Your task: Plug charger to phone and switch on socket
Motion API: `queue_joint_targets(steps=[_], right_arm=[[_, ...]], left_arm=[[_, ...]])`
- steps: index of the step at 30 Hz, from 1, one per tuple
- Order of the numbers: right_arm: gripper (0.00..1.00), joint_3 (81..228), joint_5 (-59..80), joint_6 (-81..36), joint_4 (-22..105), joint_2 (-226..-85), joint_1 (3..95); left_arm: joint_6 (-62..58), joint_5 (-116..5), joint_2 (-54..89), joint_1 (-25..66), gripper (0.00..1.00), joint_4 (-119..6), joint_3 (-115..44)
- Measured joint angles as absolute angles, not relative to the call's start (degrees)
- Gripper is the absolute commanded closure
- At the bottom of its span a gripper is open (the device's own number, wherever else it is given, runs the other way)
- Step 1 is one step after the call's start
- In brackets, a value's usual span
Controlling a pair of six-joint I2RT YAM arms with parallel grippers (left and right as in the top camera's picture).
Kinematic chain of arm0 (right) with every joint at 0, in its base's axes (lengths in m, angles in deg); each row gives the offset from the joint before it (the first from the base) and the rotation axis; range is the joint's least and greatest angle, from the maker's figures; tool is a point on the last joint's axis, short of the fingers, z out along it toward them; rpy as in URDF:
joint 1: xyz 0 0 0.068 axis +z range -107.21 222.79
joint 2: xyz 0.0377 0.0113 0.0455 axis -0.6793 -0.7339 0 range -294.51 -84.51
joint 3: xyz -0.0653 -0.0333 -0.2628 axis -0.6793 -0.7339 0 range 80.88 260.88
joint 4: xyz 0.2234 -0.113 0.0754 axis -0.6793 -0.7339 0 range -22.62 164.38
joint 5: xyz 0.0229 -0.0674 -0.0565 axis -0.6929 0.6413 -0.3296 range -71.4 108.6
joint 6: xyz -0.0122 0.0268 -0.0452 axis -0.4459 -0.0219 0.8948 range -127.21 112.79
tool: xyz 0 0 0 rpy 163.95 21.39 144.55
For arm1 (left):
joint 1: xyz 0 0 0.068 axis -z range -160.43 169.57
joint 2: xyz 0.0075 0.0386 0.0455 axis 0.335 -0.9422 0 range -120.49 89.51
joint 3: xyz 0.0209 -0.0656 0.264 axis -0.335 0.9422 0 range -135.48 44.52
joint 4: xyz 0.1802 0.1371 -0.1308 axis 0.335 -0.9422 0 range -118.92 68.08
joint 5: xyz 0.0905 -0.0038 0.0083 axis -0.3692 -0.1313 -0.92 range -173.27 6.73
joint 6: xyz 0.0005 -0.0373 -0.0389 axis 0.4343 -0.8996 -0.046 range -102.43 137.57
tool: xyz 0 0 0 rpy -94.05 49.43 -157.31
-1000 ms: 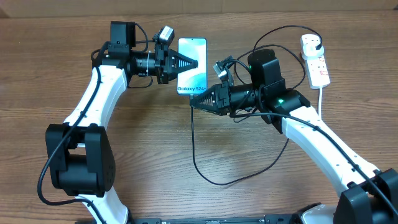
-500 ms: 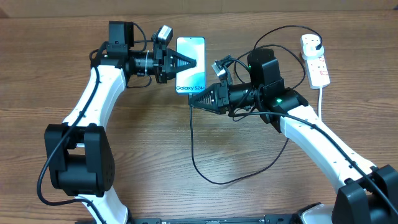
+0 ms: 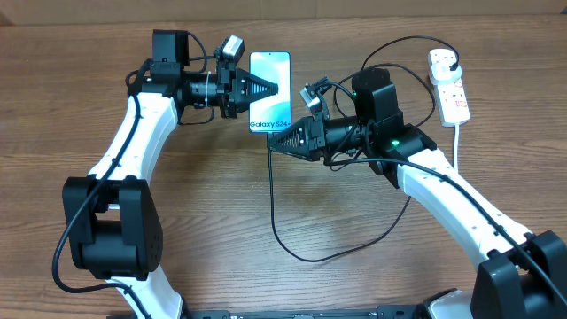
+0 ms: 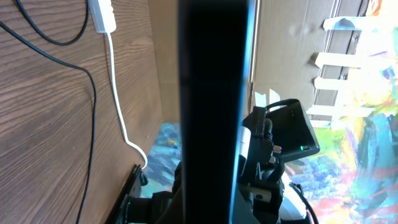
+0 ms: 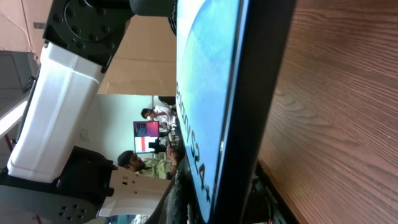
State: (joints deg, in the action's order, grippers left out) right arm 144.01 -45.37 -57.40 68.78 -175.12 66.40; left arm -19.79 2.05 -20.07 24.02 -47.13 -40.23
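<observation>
The left end effector (image 3: pixel 266 89), clamped shut on the phone (image 3: pixel 271 111) from its 9 o'clock long edge, holds it screen-up near the worktop's (image 3: pixel 221 221) 12 o'clock. The right end effector (image 3: pixel 276 142), pinched on the charger (image 3: pixel 272 195), meets the phone's 6 o'clock short edge. The socket (image 3: pixel 449 89) lies at 2 o'clock.

connector of the charger (image 3: pixel 271 195) hidden at the right gripper (image 3: pixel 271 143) tip, socket (image 3: pixel 449 89) switch too small to read, phone (image 4: pixel 214 93) cut off top and bottom in left wrist view
</observation>
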Motion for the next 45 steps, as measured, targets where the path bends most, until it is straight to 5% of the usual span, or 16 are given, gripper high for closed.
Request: queue_joint_targets(steps=[40, 45], right_arm=[[0.96, 143.8, -48.7, -61.2, 73.5, -176.9, 62.5], [0.84, 143.8, -48.1, -61.4, 74.0, -177.0, 62.5]], left_arm=[[-19.9, 1.6, -20.1, 23.5, 0.96, -46.7, -40.6], [-19.9, 1.7, -20.1, 23.5, 0.96, -46.8, -40.6]])
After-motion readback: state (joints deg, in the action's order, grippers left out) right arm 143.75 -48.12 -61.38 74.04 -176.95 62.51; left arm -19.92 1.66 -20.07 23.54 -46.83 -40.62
